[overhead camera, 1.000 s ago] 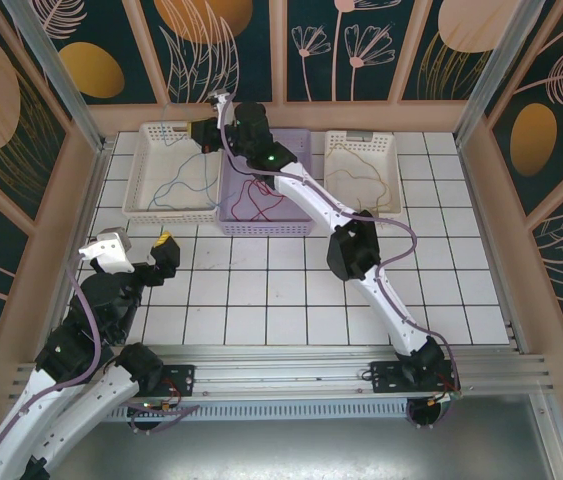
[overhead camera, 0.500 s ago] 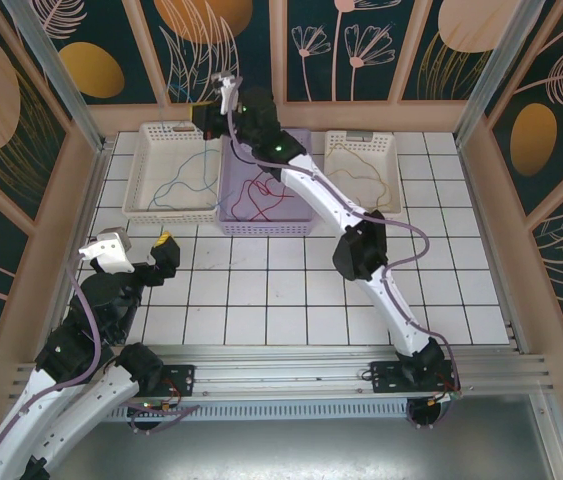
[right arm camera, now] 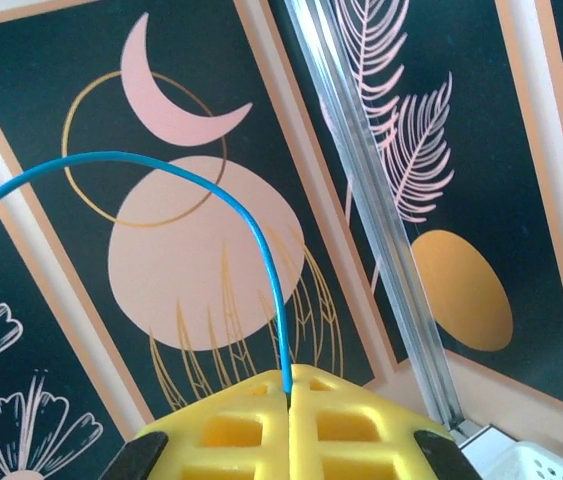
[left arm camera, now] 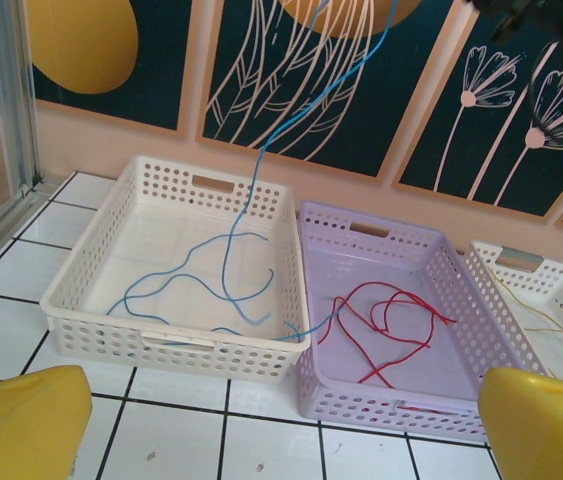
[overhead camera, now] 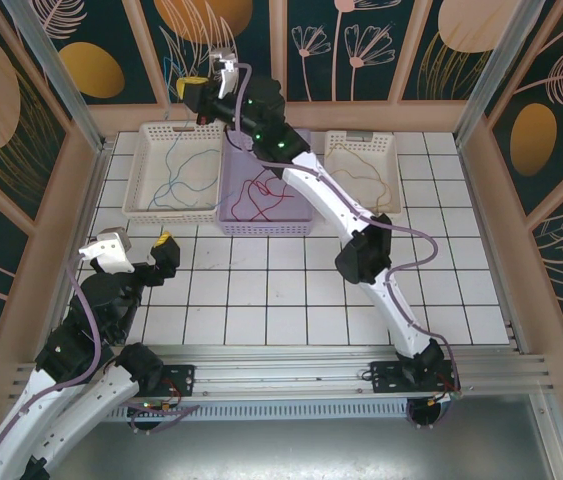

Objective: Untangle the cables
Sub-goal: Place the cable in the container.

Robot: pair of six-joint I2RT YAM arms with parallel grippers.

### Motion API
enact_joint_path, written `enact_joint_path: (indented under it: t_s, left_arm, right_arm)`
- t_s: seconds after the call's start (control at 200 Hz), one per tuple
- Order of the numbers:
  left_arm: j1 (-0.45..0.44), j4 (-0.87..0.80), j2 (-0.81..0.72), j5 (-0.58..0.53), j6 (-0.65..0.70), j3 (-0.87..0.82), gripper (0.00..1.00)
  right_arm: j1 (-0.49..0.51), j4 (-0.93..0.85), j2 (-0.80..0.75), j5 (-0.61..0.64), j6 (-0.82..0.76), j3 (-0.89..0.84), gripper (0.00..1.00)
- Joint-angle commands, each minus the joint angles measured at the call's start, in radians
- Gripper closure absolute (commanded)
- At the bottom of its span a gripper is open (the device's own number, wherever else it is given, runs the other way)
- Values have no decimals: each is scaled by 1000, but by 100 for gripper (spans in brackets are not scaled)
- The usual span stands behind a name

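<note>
My right gripper (overhead camera: 189, 88) is raised high over the back of the white basket (overhead camera: 136, 175), shut on a blue cable (right arm camera: 261, 250) that comes out between its yellow fingertips (right arm camera: 289, 385). That blue cable (left arm camera: 226, 270) hangs down into the white basket (left arm camera: 176, 335). Its far end runs over the rim into the lilac basket (left arm camera: 391, 405), where it meets the red cable (left arm camera: 391, 320). A yellow-tan cable (overhead camera: 361, 165) lies in the right-hand basket (overhead camera: 393, 170). My left gripper (overhead camera: 166, 250) is open above the tiles at the front left, with nothing between its fingers (left arm camera: 283, 425).
The three baskets stand side by side along the back wall, the lilac basket (overhead camera: 266, 228) in the middle. My right arm (overhead camera: 361, 255) stretches diagonally over the lilac basket. Patterned walls and metal posts enclose the white tiled table (overhead camera: 281, 290).
My right gripper has risen and moved left toward the back wall, drawing the blue cable up out of the white basket. The left arm has not moved.
</note>
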Motion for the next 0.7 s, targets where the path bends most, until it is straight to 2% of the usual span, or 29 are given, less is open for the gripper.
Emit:
enact_joint_path:
  t_s: [0.0, 0.12, 0.32, 0.696]
  left_arm:
    - [5, 26, -5, -17, 15, -13, 1]
    - [4, 26, -8, -16, 15, -13, 2]
    - [4, 29, -7, -10, 15, -14, 2]
    - [4, 29, -11, -11, 17, -15, 1]
  right_arm:
    - [-22, 60, 98, -11, 41, -1, 100]
    - [-43, 69, 164, -21, 92, -12, 100]
    - [-43, 36, 204, -31, 81, -25, 100]
    - [-35, 85, 79, -44, 106, 7, 100]
